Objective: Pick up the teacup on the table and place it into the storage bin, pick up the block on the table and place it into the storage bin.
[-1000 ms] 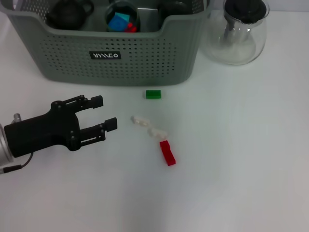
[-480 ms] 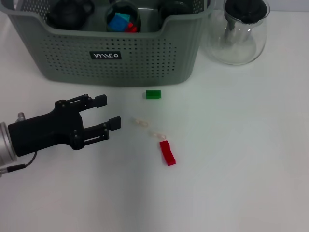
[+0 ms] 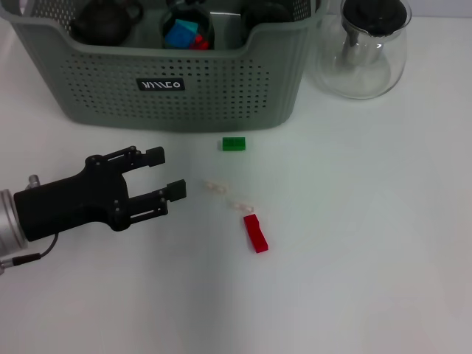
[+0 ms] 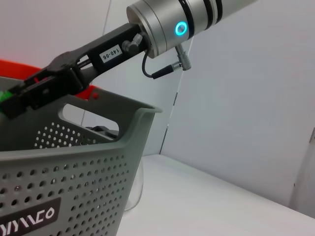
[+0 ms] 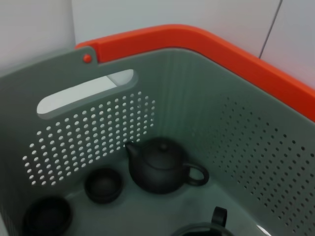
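At the left edge of the white tabletop (image 3: 369,258), the left gripper (image 3: 166,173) reaches in from the side, its black fingers spread apart with nothing between them, hovering over bare surface below the storage bin (image 3: 221,88). The bin stands along the far edge, toward the left, its black label with white letters facing forward. Inside it the head view shows a dark teapot (image 3: 107,18) at the left end and blue and red blocks (image 3: 183,33) in a dark round vessel near the middle; the right wrist view looks down into the bin and shows the black teapot (image 5: 160,167) with two small dark teacups (image 5: 103,184) beside it on the bin floor.

Just in front of the bin's near wall, about mid-table, lies a small green block (image 3: 234,144). Nearer the front, a red block (image 3: 256,232) lies tilted, well apart from the green one; between them are faint pale patches on the surface (what they are I cannot tell). The gripper's fingertips point toward these blocks but touch neither.

At the far right corner stands a clear glass pot (image 3: 361,51) with a black lid, just beside the bin's right end.

The right gripper (image 4: 34,93) shows in the left wrist view above the bin, apparently holding something green, though its grip cannot be told.
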